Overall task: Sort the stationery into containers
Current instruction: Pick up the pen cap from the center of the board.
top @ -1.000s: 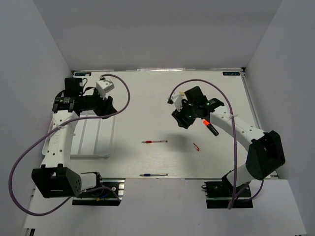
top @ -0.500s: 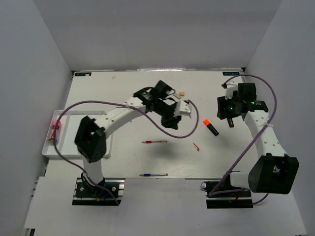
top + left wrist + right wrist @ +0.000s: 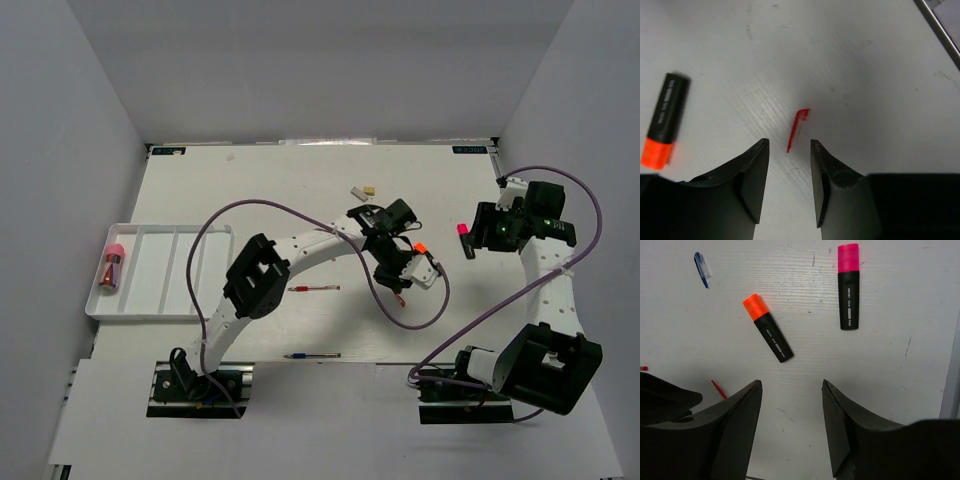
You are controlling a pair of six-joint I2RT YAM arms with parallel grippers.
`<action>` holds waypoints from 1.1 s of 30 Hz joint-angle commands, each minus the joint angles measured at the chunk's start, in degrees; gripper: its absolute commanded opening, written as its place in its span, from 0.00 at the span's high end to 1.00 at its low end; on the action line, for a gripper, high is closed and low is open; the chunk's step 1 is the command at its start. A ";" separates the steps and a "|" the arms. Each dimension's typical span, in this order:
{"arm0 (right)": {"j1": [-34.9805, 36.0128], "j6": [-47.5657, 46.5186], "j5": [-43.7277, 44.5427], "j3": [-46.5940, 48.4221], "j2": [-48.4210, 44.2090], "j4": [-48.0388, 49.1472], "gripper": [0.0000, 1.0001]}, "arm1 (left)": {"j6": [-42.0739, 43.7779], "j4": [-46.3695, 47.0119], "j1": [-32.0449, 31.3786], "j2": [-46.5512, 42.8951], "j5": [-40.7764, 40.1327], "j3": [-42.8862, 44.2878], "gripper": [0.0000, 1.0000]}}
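My left gripper (image 3: 397,278) (image 3: 789,145) is open and empty, reaching far right of centre, its jaws either side of the near end of a small red pen cap (image 3: 798,127) on the table. A black highlighter with an orange cap (image 3: 665,120) (image 3: 768,327) lies just beside it. My right gripper (image 3: 478,238) (image 3: 791,382) is open and empty above bare table, with a pink-capped highlighter (image 3: 848,287) (image 3: 462,229) ahead of it. The white divided tray (image 3: 190,270) sits at the far left and holds a pink-capped tube (image 3: 112,268).
A red pen (image 3: 313,288) lies mid-table and a blue pen (image 3: 312,355) near the front edge. A white eraser (image 3: 355,192) and a tan eraser (image 3: 368,189) lie at the back. A blue pen cap (image 3: 702,269) shows in the right wrist view. My left arm's cable loops over the middle.
My left arm has swung from the tray across the table to the red cap. My right arm has drawn back to the right. The pink-capped tube now lies in the tray.
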 commanded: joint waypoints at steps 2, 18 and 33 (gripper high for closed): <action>-1.48 0.03 -4.54 -0.86 -1.01 -0.60 0.43 | 4.80 -3.03 -1.67 -0.98 -2.17 1.09 0.51; -4.99 -3.84 -8.93 -1.21 -1.71 -2.09 0.42 | 8.93 -8.45 -5.19 7.36 -9.99 6.52 0.48; -6.13 -5.33 -10.25 -2.26 -1.97 -1.83 0.42 | 7.62 -9.60 -6.86 11.83 -12.20 10.83 0.49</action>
